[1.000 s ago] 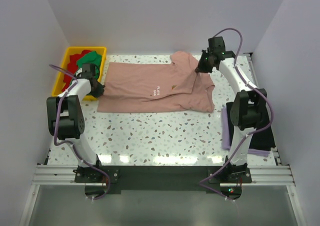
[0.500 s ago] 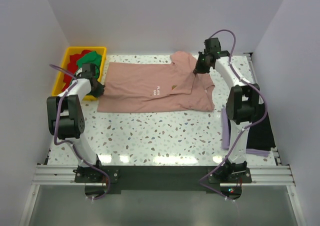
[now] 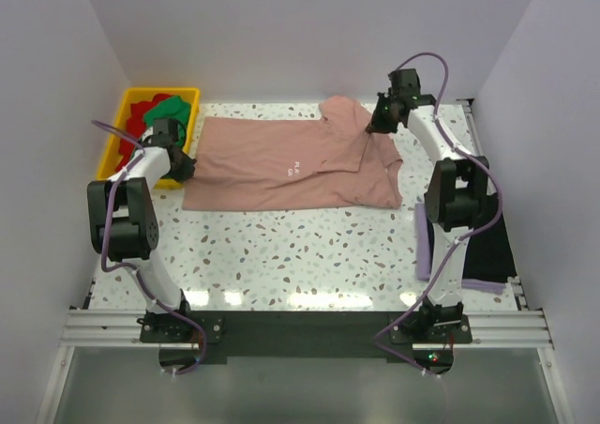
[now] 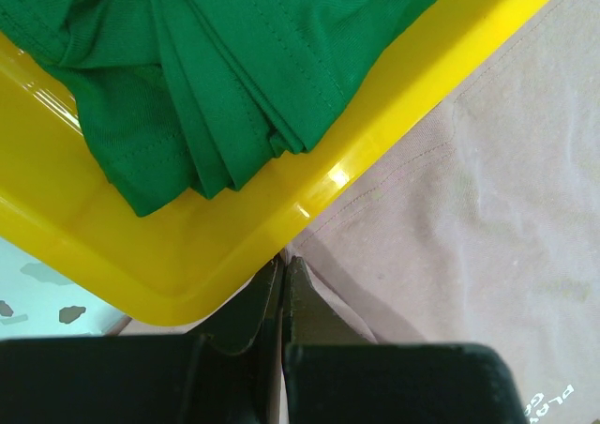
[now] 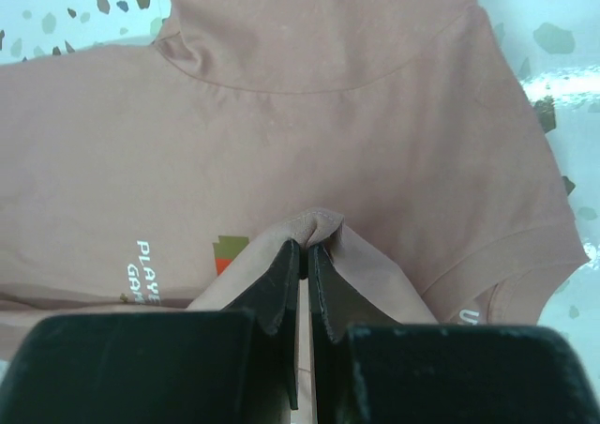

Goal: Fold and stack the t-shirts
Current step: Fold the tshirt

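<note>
**A:** What has the right pincer (image 5: 305, 250) got?

**B:** It is clamped on a pinched-up ridge of the pink shirt (image 3: 272, 166). The cloth bulges just past its tips. The chest print sits to the left of the tips, a sleeve lies further ahead, and the collar is off to the right.

**A:** And the left pincer (image 4: 283, 266)?

**B:** Closed too, with its tips together on the pink shirt's edge. A sliver of pink shows between the fingers. The corner of the bin (image 4: 309, 208) is right against the tips.

**A:** So where does that shirt lie overall?

**B:** It is stretched across the bench (image 3: 309, 246) between the two pincers, mostly flat. The hem end is at the left pincer. The collar end is at the right one, where a flap is raised.

**A:** What is in the bin?

**B:** The green shirt (image 4: 234, 68), bunched in folds just ahead of the left pincer. The red shirt (image 3: 139, 116) is beyond it, further from the tips.

**A:** Any others?

**B:** The black shirt (image 3: 489, 248) is well back from the right pincer, down beside that arm's base. It lies on the lavender shirt (image 3: 424, 248), which peeks out along its edges
</note>
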Controlling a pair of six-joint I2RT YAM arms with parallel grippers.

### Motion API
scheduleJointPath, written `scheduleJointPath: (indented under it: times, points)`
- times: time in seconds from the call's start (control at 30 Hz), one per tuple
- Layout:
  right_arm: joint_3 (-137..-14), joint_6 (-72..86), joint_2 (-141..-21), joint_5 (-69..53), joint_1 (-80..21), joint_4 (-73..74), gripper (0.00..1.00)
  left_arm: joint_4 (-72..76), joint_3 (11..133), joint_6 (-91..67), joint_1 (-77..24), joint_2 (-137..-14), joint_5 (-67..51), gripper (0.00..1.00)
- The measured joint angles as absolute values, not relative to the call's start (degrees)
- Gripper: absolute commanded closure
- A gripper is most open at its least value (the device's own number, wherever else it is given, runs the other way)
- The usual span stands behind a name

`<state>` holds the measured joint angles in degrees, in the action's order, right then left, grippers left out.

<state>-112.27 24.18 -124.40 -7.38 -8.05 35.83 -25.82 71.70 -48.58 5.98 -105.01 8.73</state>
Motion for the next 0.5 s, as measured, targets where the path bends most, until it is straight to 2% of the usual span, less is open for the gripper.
scheduleJointPath:
  times: [0.33, 0.4, 0.43, 0.47, 0.5]
  points:
    - [-111.7, 24.4, -124.4, -8.6, -6.0, 34.6, 1.0, -25.8, 71.7, -48.4, 6.0, -105.0, 8.7, 1.0]
    - [-111.7, 24.4, -124.6, -8.6, -6.0, 34.5, 0.99, -25.7, 71.7, -48.3, 6.0, -105.0, 8.6, 0.92]
    - [-111.7, 24.4, -124.8, -8.8, -6.0, 34.3, 0.9, -25.6, 71.7, -48.2, 6.0, -105.0, 8.5, 0.85]
    - [-111.7, 24.4, -125.1, -8.9, -6.0, 34.1, 0.82, -25.5, 71.7, -47.9, 6.1, -105.0, 8.3, 0.69]
    - [-111.7, 24.5, -125.4, -9.1, -6.0, 34.0, 0.74, -25.1, 71.7, -47.3, 6.1, -105.0, 7.8, 0.61]
